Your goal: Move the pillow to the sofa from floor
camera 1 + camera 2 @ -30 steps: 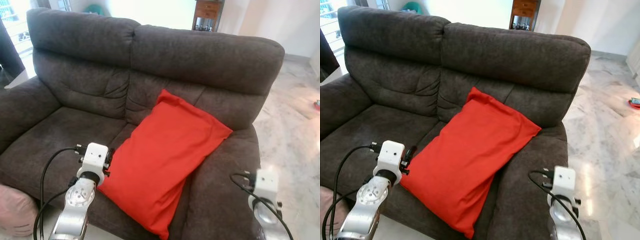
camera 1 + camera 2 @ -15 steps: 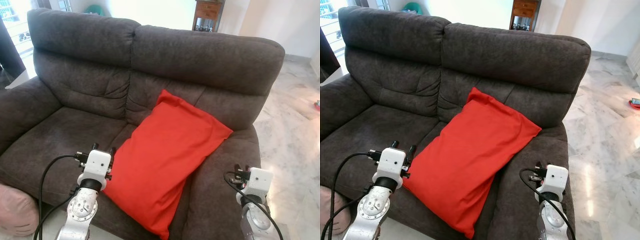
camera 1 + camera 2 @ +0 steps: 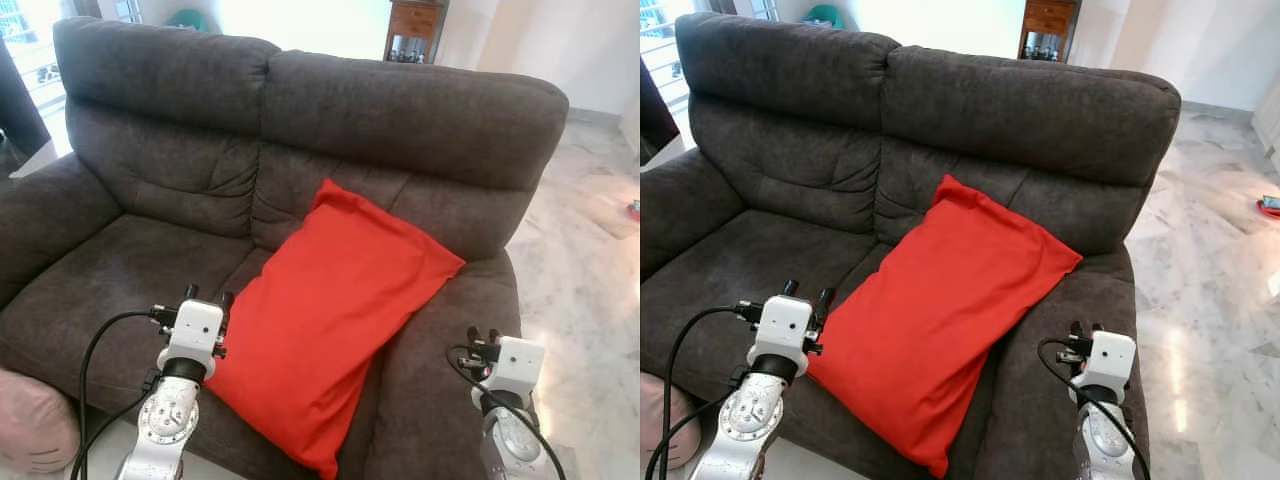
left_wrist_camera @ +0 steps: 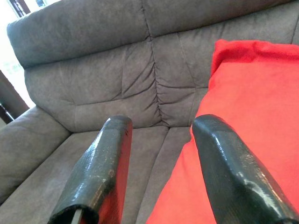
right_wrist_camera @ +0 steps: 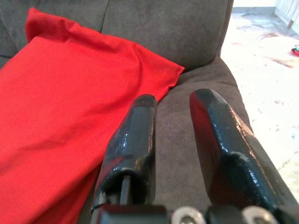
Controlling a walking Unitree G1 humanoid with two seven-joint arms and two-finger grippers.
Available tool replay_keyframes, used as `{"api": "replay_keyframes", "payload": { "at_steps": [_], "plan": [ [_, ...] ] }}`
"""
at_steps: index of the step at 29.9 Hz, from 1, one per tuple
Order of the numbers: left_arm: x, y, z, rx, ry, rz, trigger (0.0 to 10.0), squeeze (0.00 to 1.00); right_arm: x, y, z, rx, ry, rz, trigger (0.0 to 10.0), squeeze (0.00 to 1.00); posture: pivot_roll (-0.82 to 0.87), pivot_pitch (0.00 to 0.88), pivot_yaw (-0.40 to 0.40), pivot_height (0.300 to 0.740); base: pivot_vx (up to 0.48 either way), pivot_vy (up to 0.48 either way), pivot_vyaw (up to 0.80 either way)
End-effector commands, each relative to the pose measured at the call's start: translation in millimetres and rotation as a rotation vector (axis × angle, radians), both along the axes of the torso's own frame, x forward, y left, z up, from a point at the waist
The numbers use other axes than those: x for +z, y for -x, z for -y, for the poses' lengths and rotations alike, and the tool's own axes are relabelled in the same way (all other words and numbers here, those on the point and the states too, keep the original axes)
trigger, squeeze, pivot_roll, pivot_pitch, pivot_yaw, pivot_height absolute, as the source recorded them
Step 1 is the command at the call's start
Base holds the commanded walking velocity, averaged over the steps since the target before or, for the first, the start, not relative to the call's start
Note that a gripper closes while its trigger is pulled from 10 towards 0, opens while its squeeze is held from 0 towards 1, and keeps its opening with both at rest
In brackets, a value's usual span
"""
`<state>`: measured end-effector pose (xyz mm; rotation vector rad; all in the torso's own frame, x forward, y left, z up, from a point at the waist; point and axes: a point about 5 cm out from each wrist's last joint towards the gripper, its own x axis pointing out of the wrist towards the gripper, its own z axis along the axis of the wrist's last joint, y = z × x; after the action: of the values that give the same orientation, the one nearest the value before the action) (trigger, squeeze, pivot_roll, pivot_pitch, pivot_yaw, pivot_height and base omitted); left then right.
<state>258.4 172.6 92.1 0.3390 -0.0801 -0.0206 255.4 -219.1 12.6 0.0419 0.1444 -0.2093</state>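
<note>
A red pillow [image 3: 330, 310] lies tilted on the right seat of the dark grey sofa [image 3: 180, 170]. Its top corner leans on the backrest, and one side rests against the right armrest. My left gripper [image 3: 209, 294] hovers at the pillow's lower left edge. It is open and holds nothing; the left wrist view shows bare seat between its fingers [image 4: 112, 154]. My right gripper [image 3: 482, 334] sits above the right armrest, open and empty. In the right wrist view, the pillow [image 5: 60, 93] lies beside its fingers [image 5: 135, 135].
A pink cushion [image 3: 35, 420] lies on the floor at the sofa's front left corner. Pale marble floor [image 3: 590, 290] stretches to the right, with a small red object [image 3: 634, 210] far off. A wooden cabinet [image 3: 415, 25] stands behind the sofa.
Both grippers have risen slightly and tipped up, and the right gripper's fingertips have come into sight. The pillow has stayed in place on the sofa.
</note>
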Motion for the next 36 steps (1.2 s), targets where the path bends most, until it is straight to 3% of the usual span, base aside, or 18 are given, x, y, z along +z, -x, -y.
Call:
{"api": "replay_keyframes", "payload": {
  "at_steps": [1,28,34,36],
  "plan": [
    [2.0,-1.6,-0.8,0.006,-0.006,0.012,10.0,0.00,0.4,-1.4,0.6,-0.002,-0.003,0.005,10.0,0.00,0.09,0.000,-0.044,0.740,0.000,0.000,0.00],
    [-0.3,-3.2,-1.2,0.009,-0.008,0.003,10.0,0.00,-1.5,-2.8,0.2,0.001,-0.002,-0.002,10.0,0.00,0.09,0.000,-0.048,0.740,-0.216,0.000,0.00],
    [-15.6,-4.9,-10.8,0.056,0.037,-0.074,10.0,0.00,-4.4,-1.8,-0.1,-0.001,-0.002,-0.021,10.0,0.00,0.09,0.000,-0.050,0.740,0.000,0.000,0.00],
    [-32.3,-3.9,-17.0,0.068,0.049,-0.146,10.0,0.00,-8.9,-0.3,1.7,-0.012,0.000,-0.051,10.0,0.00,0.09,0.000,-0.050,0.740,0.000,0.000,0.00]
  ]
}}
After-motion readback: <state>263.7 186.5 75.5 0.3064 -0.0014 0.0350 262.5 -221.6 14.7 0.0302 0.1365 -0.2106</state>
